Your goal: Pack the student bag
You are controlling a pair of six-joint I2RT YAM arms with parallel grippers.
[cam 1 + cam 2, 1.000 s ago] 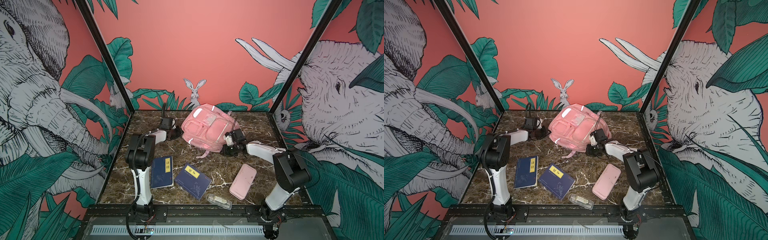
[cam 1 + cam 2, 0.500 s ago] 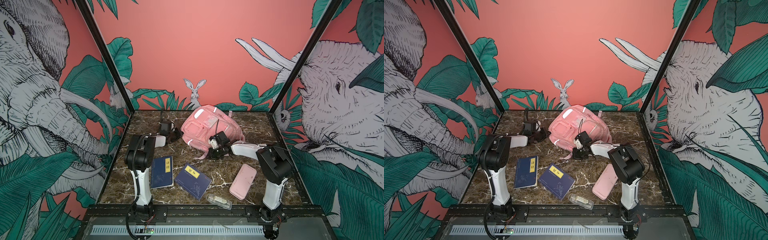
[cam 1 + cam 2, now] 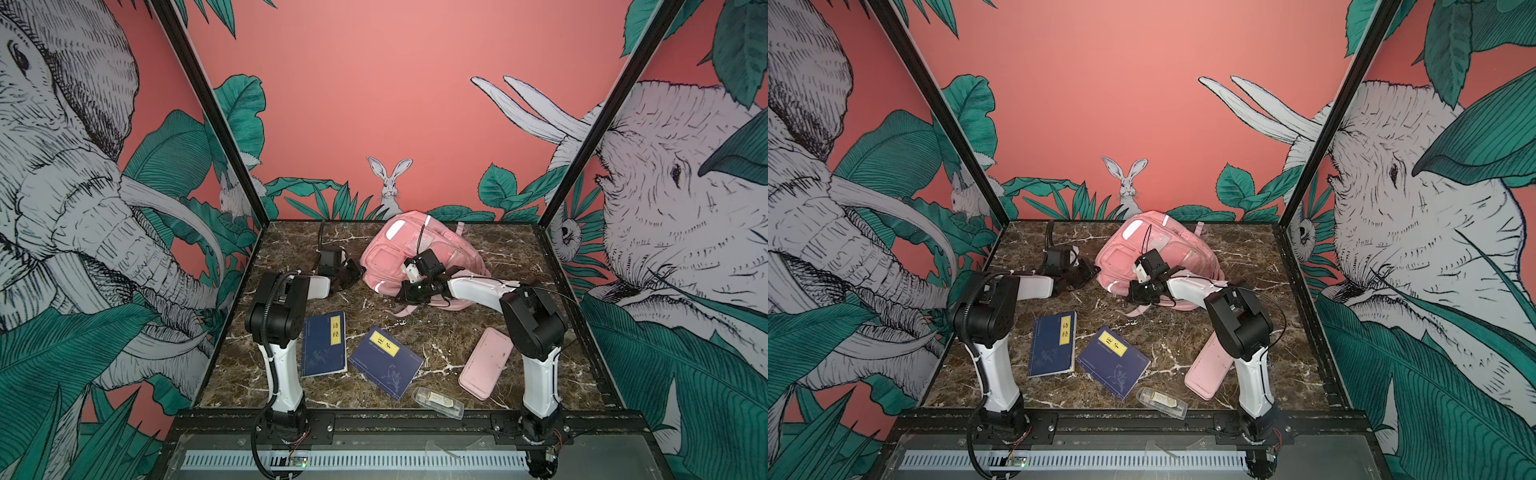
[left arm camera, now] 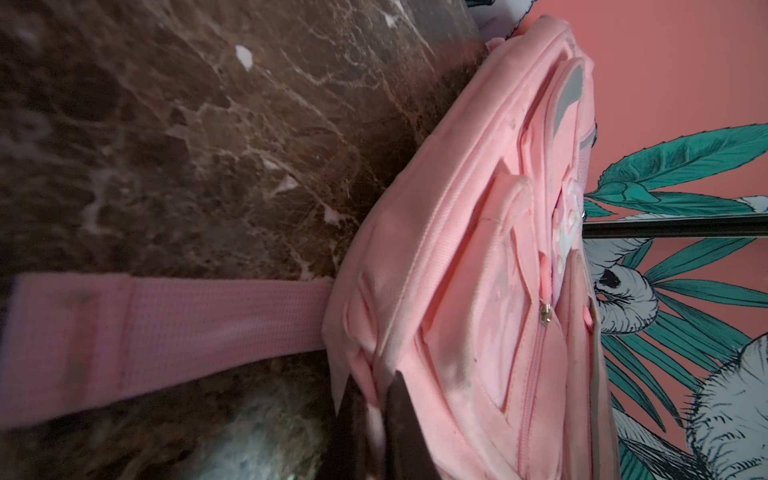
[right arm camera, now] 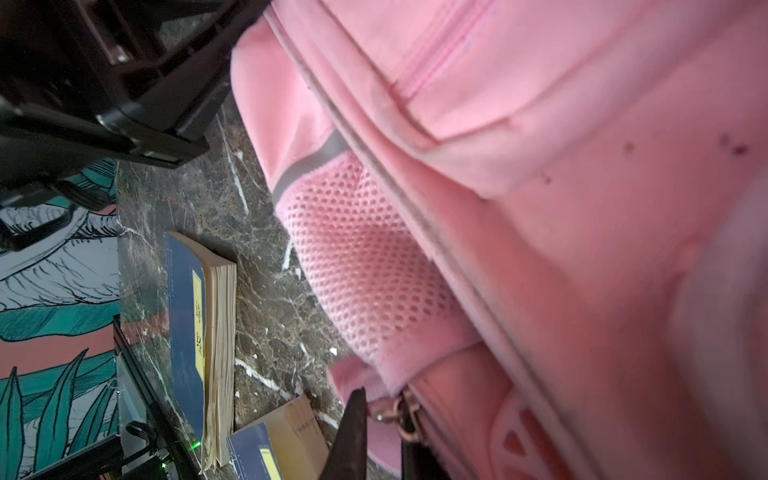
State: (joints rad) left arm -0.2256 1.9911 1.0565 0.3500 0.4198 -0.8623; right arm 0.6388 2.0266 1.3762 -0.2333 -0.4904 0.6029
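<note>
The student bag (image 3: 415,253) (image 3: 1144,249), a soft pink backpack, lies on the marble table (image 3: 498,332) at the back middle in both top views. My left gripper (image 3: 353,272) (image 3: 1089,272) is at the bag's left edge. In the left wrist view this gripper (image 4: 374,419) is shut on a fold of the bag's pink fabric (image 4: 478,291), next to a flat strap (image 4: 166,328). My right gripper (image 3: 405,291) (image 3: 1136,296) reaches across the bag's front edge. The right wrist view shows it (image 5: 384,419) shut on a metal zip pull (image 5: 405,415) below the mesh side pocket (image 5: 361,266).
Two blue books (image 3: 324,345) (image 3: 384,361) lie in front of the bag, also seen from the right wrist (image 5: 187,324). A flat pink pencil case (image 3: 485,362) lies front right beside the right arm's base. A clear plastic box (image 3: 437,402) sits at the front edge.
My right gripper has travelled leftwards along the bag's front edge, staying shut on the zip pull. The bag's fabric has shifted with it. The left gripper has kept its place and closed on the fabric.
</note>
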